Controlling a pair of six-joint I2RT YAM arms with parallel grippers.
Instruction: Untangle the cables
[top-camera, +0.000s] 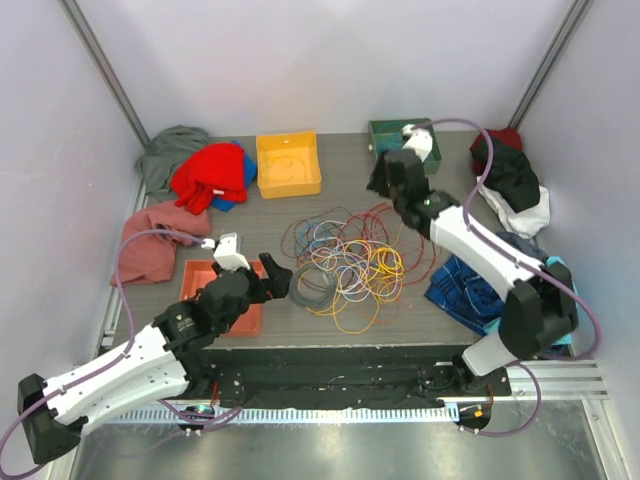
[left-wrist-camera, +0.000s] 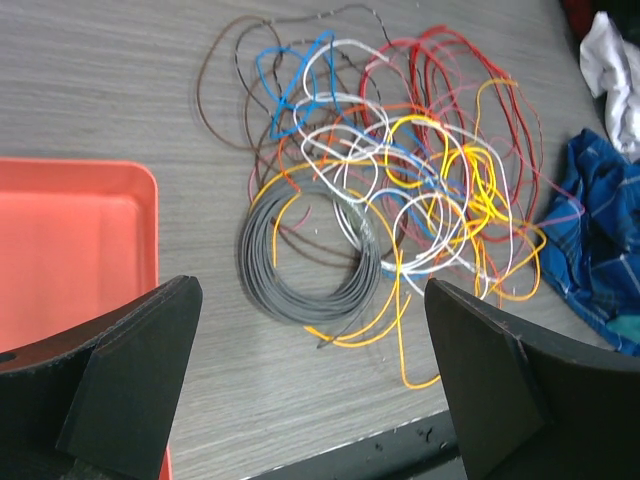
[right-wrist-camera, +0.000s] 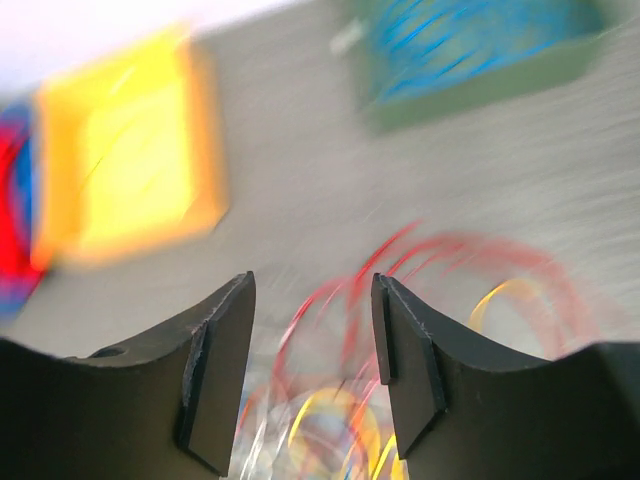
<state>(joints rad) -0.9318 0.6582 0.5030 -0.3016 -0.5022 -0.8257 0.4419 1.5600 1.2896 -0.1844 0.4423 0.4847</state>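
Observation:
The cables lie in one tangled pile mid-table: red, orange, yellow, blue, white and dark loops, with a grey coil at the pile's near left. My left gripper is open wide and empty, just left of the pile and above the table; in the left wrist view the grey coil lies ahead between its fingers. My right gripper is open and empty, hovering over the far edge of the pile. The right wrist view is blurred, with red loops below the jaws.
An orange tray sits under my left arm. A yellow bin and a green box holding blue cable stand at the back. Cloth garments lie around: red, pink, blue plaid, black and white.

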